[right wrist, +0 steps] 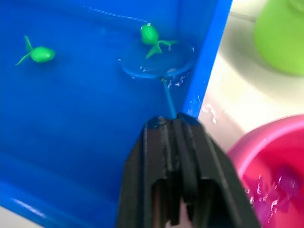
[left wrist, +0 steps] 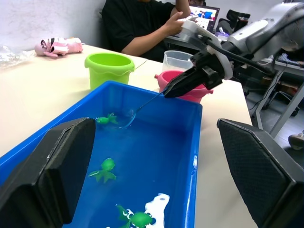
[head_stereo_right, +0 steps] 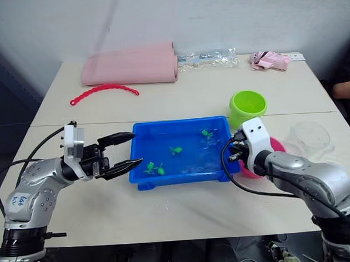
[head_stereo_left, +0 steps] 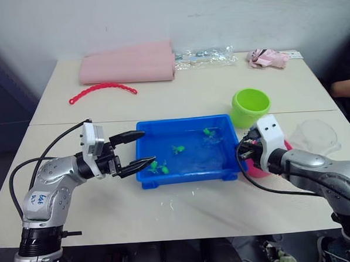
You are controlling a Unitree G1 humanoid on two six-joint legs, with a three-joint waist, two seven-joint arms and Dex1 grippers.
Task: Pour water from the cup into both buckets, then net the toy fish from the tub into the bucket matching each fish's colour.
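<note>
The net point(right wrist: 156, 66) lies dipped in the tub point(head_stereo_left: 186, 174), its hoop just beside one green fish point(right wrist: 151, 35) near the tub's right wall. Its thin handle is clamped in the right tool point(left wrist: 178, 88), whose fingers are closed on it. Four green fish in all show in the water. Two buckets stand on the table point(head_stereo_left: 167, 207) to the tub's right: the green bucket point(head_stereo_left: 250, 106) farther back, the pink bucket point(left wrist: 183, 85) nearer, one clear cup point(head_stereo_right: 307, 137) beyond. The left tool point(head_stereo_left: 135, 150) hovers wide open and empty at the tub's left end.

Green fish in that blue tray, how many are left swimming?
4: one green fish by the net at the tub's far right, one mid-tub, two near the front-left. Others may be hidden.
</note>
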